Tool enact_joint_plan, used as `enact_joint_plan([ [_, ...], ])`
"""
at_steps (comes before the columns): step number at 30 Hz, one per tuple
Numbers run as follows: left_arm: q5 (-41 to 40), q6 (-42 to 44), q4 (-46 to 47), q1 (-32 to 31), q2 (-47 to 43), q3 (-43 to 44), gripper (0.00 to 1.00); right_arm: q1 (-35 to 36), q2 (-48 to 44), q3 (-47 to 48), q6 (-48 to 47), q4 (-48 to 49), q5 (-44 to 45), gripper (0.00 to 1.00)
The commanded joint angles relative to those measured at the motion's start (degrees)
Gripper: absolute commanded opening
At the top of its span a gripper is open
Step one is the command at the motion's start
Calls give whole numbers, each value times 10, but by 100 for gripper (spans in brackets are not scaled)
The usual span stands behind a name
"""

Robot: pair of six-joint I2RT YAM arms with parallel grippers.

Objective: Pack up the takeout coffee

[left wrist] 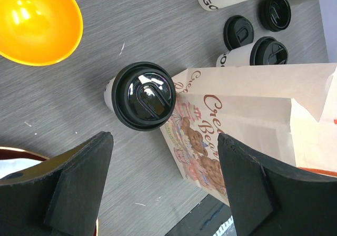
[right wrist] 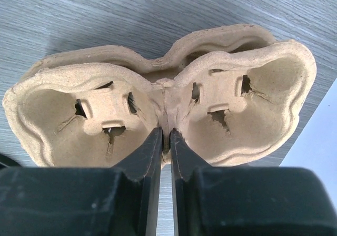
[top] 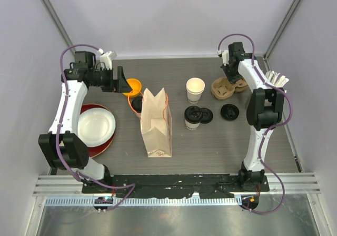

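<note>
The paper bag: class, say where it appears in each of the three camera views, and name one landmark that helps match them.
Top external: the paper bag stands mid-picture.
Left wrist: it fills the lower right, beside a lidded cup.
Right wrist: not in it; the cup carrier fills it.
Shared landmark: the orange bowl, upper left of the bag in the top and left wrist views.

Robot lab, white-walled booth (top: 174,15); aluminium rails (top: 295,184)

Upright paper bag (top: 156,126), lidded cup (top: 192,118) beside, lidless cup (top: 195,90), pulp carrier (top: 221,90) behind
</note>
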Motion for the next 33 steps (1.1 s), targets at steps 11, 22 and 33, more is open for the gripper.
enact_joint_plan([
  [11,19,12,-3,5,0,25,85,2,-15,22,9,5,17,4],
  [22,18,14,-6,4,-2,24,85,1,11,26,7,2,13,27],
  [33,17,15,-6,4,-3,25,85,0,10,26,7,2,14,7],
])
